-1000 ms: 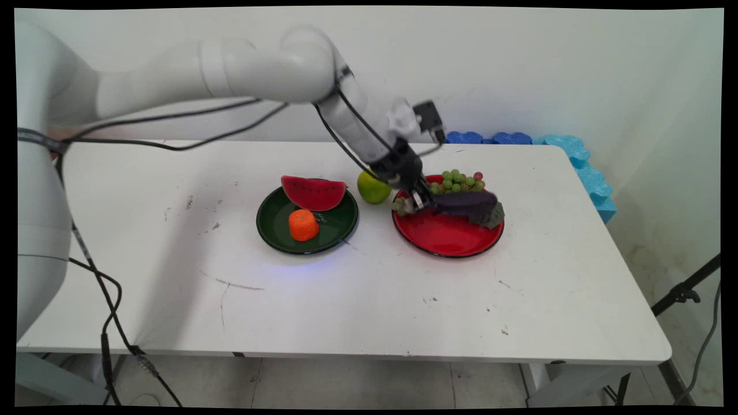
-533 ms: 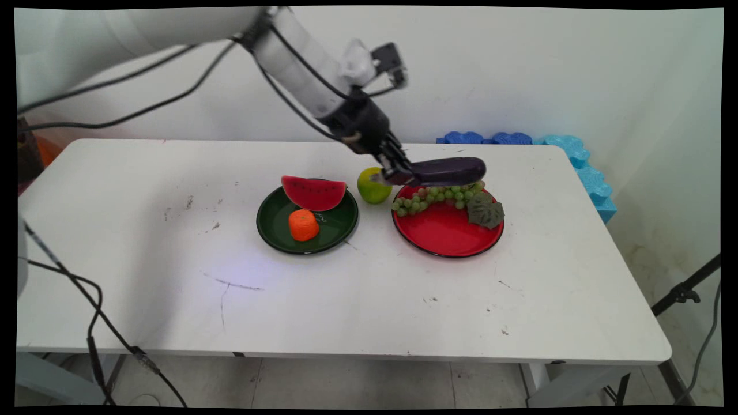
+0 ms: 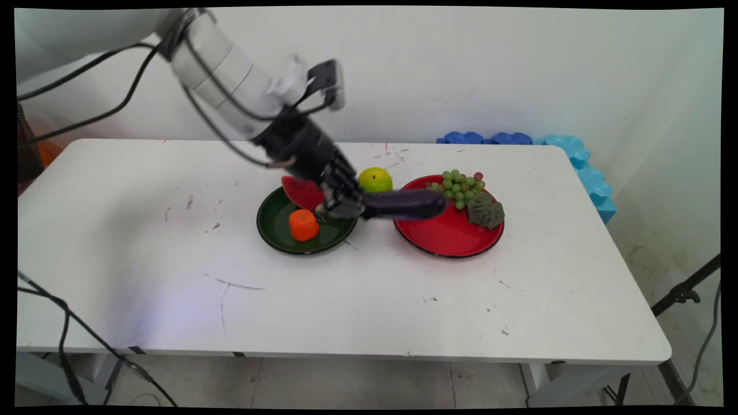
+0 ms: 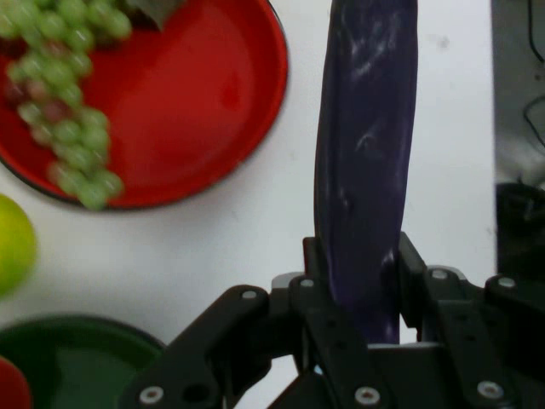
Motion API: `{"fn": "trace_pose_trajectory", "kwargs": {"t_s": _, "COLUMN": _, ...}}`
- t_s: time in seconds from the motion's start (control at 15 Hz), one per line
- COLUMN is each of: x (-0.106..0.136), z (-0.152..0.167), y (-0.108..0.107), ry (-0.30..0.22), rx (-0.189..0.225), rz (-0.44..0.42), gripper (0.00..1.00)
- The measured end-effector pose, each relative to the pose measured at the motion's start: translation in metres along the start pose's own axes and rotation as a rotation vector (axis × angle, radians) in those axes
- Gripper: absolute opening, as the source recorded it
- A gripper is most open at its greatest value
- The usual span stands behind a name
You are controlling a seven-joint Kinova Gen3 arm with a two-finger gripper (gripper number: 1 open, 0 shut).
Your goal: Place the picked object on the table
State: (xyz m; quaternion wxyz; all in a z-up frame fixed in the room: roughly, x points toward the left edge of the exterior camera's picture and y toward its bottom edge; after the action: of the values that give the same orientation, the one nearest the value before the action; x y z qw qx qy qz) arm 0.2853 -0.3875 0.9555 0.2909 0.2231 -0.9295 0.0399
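Purple and glossy, the eggplant [image 3: 403,204] hangs level above the counter [image 3: 346,300], clamped at one end by the gripper [image 3: 346,206], whose fingers [image 4: 413,273] press on both its sides. In the main view it spans the gap between the green plate [image 3: 277,236] and the red plate [image 3: 447,239], its free end over the red plate's middle. On the green plate lie a watermelon slice [image 3: 300,192], partly hidden by the gripper, and an orange piece [image 3: 303,225]. A green apple [image 3: 375,179] sits on the counter between the plates, just behind the eggplant. Grapes [image 3: 458,185] and a leaf [image 3: 485,210] rest on the red plate. Blue foam pieces [image 3: 576,158] line the counter's far right edge.
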Motion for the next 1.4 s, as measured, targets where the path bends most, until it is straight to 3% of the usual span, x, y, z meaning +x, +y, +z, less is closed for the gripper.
{"fn": "trace_pose_trajectory", "kwargs": {"t_s": 0.53, "x": -0.061, "z": 0.054, "y": 0.036, "ry": -0.07, "rx": -0.026, "rz": -0.04, "gripper": 0.0}}
{"fn": "trace_pose_trajectory", "kwargs": {"t_s": 1.27, "x": -0.105, "z": 0.115, "y": 0.037, "ry": -0.115, "rx": -0.027, "rz": -0.06, "gripper": 0.0}}
{"fn": "trace_pose_trajectory", "kwargs": {"t_s": 1.33, "x": -0.106, "z": 0.117, "y": 0.036, "ry": -0.115, "rx": -0.026, "rz": -0.058, "gripper": 1.0}}
{"fn": "trace_pose_trajectory", "kwargs": {"t_s": 1.4, "x": -0.107, "z": 0.118, "y": 0.036, "ry": -0.114, "rx": -0.025, "rz": -0.06, "gripper": 1.0}}
